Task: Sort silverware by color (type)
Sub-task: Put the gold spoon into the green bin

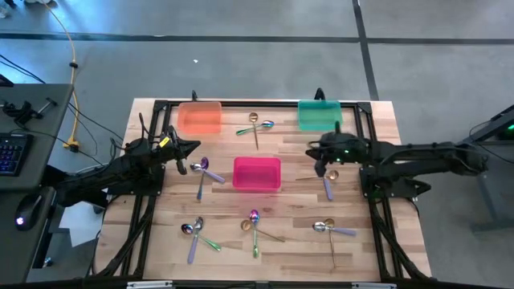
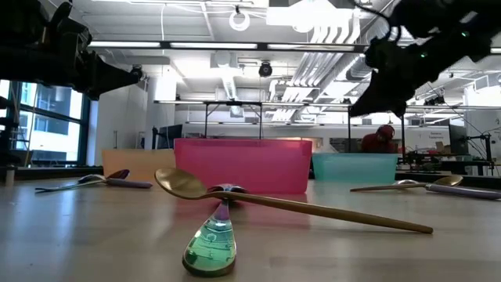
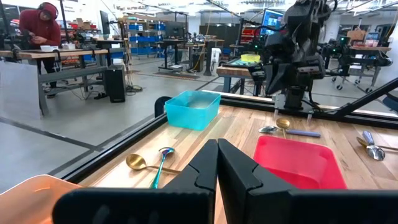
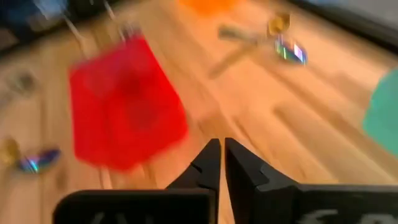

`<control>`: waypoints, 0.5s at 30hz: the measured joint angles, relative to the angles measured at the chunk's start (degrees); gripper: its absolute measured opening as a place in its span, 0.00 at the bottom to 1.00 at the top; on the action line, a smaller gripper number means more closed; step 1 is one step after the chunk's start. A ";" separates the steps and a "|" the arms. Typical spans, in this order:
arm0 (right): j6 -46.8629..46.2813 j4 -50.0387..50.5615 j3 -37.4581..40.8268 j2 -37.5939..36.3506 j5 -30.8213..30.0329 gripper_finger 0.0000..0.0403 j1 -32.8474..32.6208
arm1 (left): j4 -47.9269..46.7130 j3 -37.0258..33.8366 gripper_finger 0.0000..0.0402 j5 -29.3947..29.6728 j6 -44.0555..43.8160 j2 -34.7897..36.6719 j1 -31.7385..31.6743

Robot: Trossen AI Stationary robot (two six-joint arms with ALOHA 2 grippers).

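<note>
Slim spoons [image 1: 204,170] lie in small crossed clusters on the wooden table: by the far edge [image 1: 255,126], left of the pink bin, right of it [image 1: 328,181], and three clusters along the near side [image 1: 195,233], [image 1: 255,228], [image 1: 329,229]. In the low view a gold spoon [image 2: 297,207] rests across an iridescent green one [image 2: 211,247]. My left gripper [image 1: 195,148] [image 3: 217,163] is shut and hovers between the orange and pink bins. My right gripper [image 1: 321,168] [image 4: 222,157] is shut and hangs well above the table near the gold and lilac-handled spoons [image 3: 285,127] right of the pink bin.
Three bins stand on the table: orange [image 1: 199,118] at far left, teal [image 1: 320,115] at far right, pink [image 1: 257,173] in the middle. A black frame [image 1: 241,104] borders the tabletop. A person [image 3: 43,25] works at a bench far behind.
</note>
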State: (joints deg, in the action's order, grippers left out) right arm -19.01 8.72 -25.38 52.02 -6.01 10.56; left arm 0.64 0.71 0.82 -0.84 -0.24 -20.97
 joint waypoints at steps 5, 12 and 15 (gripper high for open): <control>-0.50 16.78 -9.55 8.44 -0.25 0.18 -2.35 | 0.00 0.00 0.00 -0.02 0.00 -0.01 0.00; 0.05 28.36 -15.66 19.20 2.24 0.35 -5.70 | 0.00 0.00 0.00 -0.01 0.00 0.00 0.00; 0.01 31.86 -17.01 22.90 3.62 0.38 -6.22 | 0.00 0.00 0.00 0.00 0.00 -0.01 0.00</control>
State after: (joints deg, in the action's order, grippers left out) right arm -19.00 40.59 -42.39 74.93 -2.40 4.34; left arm 0.64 0.71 0.82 -0.84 -0.25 -20.97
